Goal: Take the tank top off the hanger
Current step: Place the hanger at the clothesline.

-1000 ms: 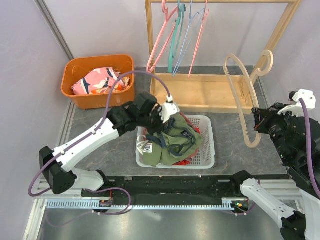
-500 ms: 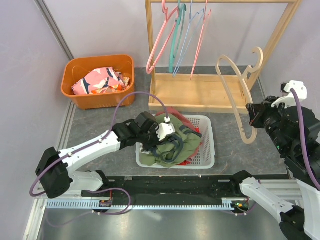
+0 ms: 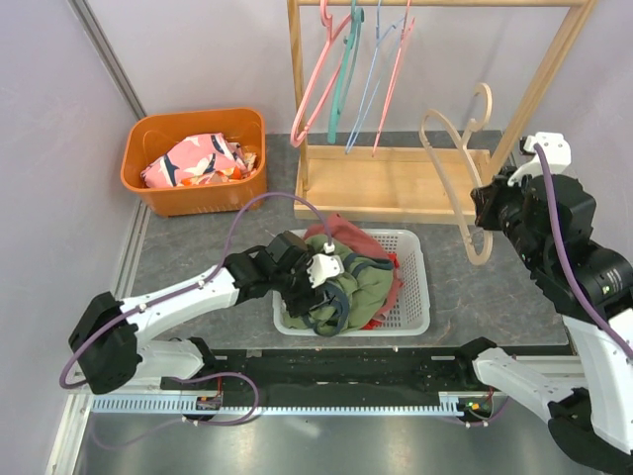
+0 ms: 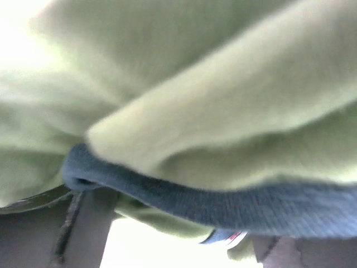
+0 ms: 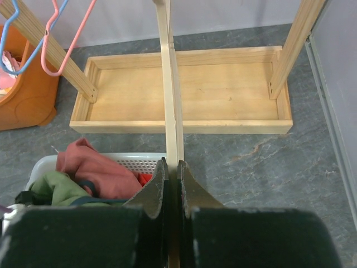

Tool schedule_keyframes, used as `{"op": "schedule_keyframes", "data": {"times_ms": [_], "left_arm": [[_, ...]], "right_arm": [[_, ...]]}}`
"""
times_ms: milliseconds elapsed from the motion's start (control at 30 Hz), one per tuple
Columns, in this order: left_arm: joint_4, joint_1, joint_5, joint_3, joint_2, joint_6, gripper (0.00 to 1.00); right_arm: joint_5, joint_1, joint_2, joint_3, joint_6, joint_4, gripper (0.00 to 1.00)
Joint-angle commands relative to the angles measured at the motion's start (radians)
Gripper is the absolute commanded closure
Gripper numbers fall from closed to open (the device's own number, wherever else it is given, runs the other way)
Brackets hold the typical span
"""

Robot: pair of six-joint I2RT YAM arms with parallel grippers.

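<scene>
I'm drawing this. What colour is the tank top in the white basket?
Tank top: olive green, blue-grey trim; clearest in left wrist view.

Pale lilac walls point(image 3: 198, 49) at back & both sides, lit soft & even. Bench point(image 3: 178, 252) top is grey, marbled stone-look. Light wood clothes rack point(image 3: 396, 185) w/ shallow tray base stands at back centre. Slotted metal rail point(image 3: 148, 404) runs along near edge.

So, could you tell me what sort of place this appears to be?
Most likely a robot test cell for laundry handling, not a home: plain panel walls close in a small table, with a wooden clothes rack hung with plastic hangers, plus an orange bin and a white basket of garments.
</scene>
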Motion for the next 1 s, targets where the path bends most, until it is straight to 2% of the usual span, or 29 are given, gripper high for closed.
{"op": "schedule_keyframes", "data": {"times_ms": [0,233,333,467,533,667,967], "left_arm": [[-0.172,-0.013,-0.039,0.157,-0.101,0.027,0.02],[-0.341,-0.009,-0.214,0.385,-0.175,-0.006,0.01],[-0.413,-0.011,-0.185,0.486,-0.207,0.002,0.00],[-0.528,0.012,-0.029,0.687,-0.187,-0.051,0.00],[-0.539,0.021,-0.012,0.756,-0.187,-0.038,0.00],[-0.539,0.036,-0.082,0.800,-0.201,0.063,0.00],[-0.510,0.127,-0.116,0.791,-0.224,0.051,0.00]], "right_arm": [[0.035,0.004,0.065,0.112,-0.045,0.054,1.00],[0.036,0.002,0.169,0.212,-0.069,0.042,1.00],[0.061,0.002,0.217,0.305,-0.095,0.033,1.00],[0.099,0.001,0.271,0.407,-0.117,0.048,1.00],[0.106,0.001,0.303,0.463,-0.130,0.071,1.00],[0.138,0.002,0.390,0.576,-0.170,0.073,1.00],[0.188,-0.001,0.591,0.780,-0.233,0.109,1.00]]}}
